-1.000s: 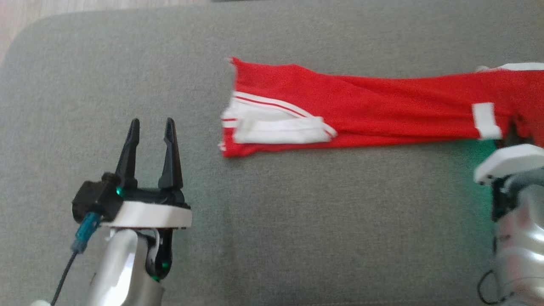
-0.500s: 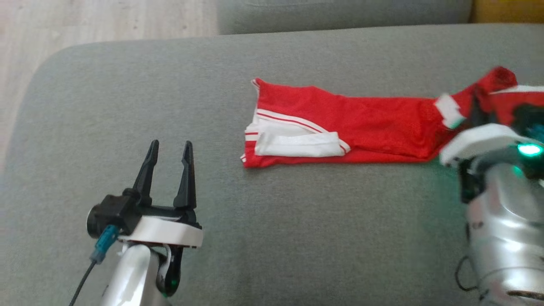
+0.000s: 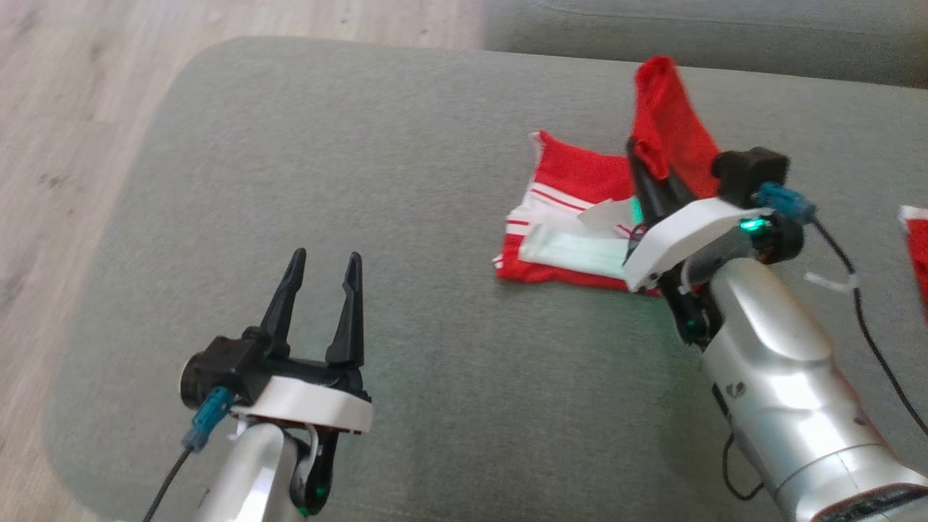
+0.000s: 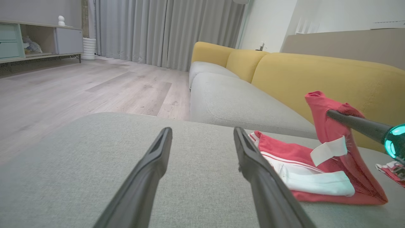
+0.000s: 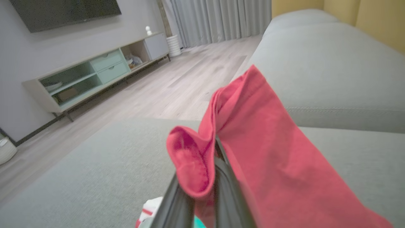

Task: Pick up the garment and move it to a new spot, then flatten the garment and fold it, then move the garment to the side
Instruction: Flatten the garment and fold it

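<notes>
The garment (image 3: 573, 174) is red with white trim and lies on the grey cushion (image 3: 406, 181), its left part flat. My right gripper (image 3: 641, 156) is shut on its other end, holding that end (image 3: 670, 127) raised above the flat part, so the cloth is doubled over. The right wrist view shows red cloth (image 5: 269, 152) pinched and draped over my right gripper (image 5: 202, 177). My left gripper (image 3: 325, 257) stands open with nothing in it, low on the cushion to the garment's left. In the left wrist view my left gripper (image 4: 202, 130) points past the garment (image 4: 284, 152).
A red and white piece of cloth (image 3: 917, 246) lies at the right edge. The cushion's rounded edge drops to the wooden floor (image 3: 65, 109) on the left. A grey sofa seat (image 4: 227, 101) with yellow backrests (image 4: 316, 76) stands beyond.
The head camera has shifted. My right gripper has lifted the garment's right end and carried it leftward over the flat part. The left gripper has stayed open and moved a little leftward, away from the garment.
</notes>
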